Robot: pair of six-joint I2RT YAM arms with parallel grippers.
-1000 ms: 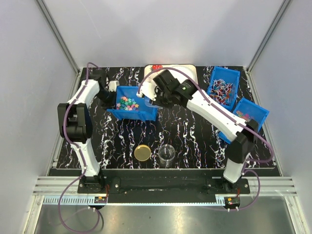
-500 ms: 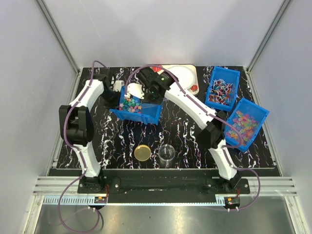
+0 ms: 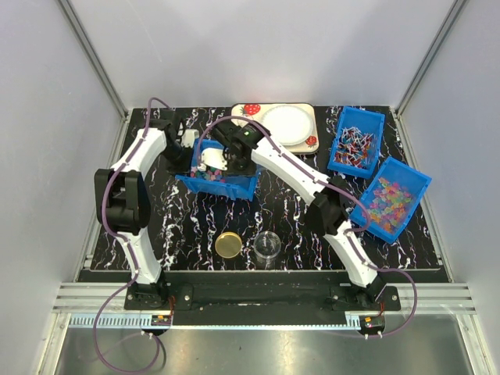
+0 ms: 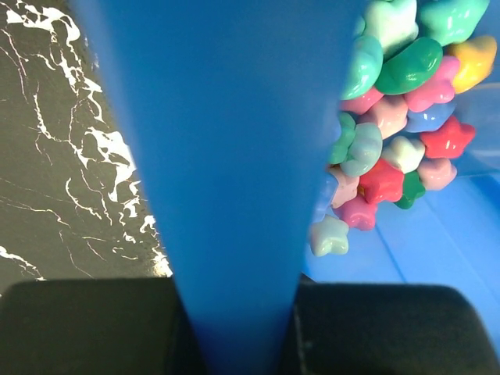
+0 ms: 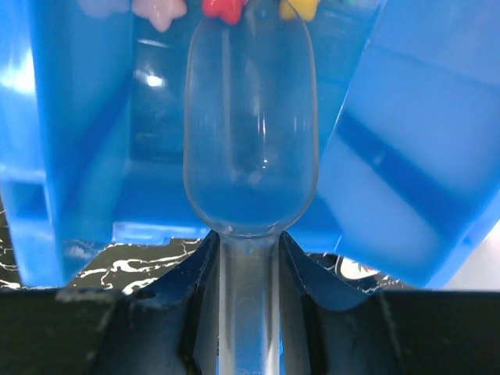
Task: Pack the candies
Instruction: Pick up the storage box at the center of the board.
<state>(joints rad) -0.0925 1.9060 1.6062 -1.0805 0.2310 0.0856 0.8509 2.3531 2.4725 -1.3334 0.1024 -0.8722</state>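
Note:
The candies are small star-shaped sweets in pink, green, red, yellow and blue. They lie in a blue bin at the back left of the table. My left gripper is shut on that bin's wall at its near left corner. My right gripper is shut on the handle of a clear plastic scoop. The scoop's empty bowl points into the bin, just short of a few candies. In the top view the right gripper hangs over the bin.
A gold lid and a clear open jar stand near the front edge. A white tray with a plate is at the back. Two more blue bins hold stick sweets and pastel sweets at the right.
My right arm has swung left from the back middle and lowered the scoop into the candy bin. The left gripper has stayed on the bin's wall.

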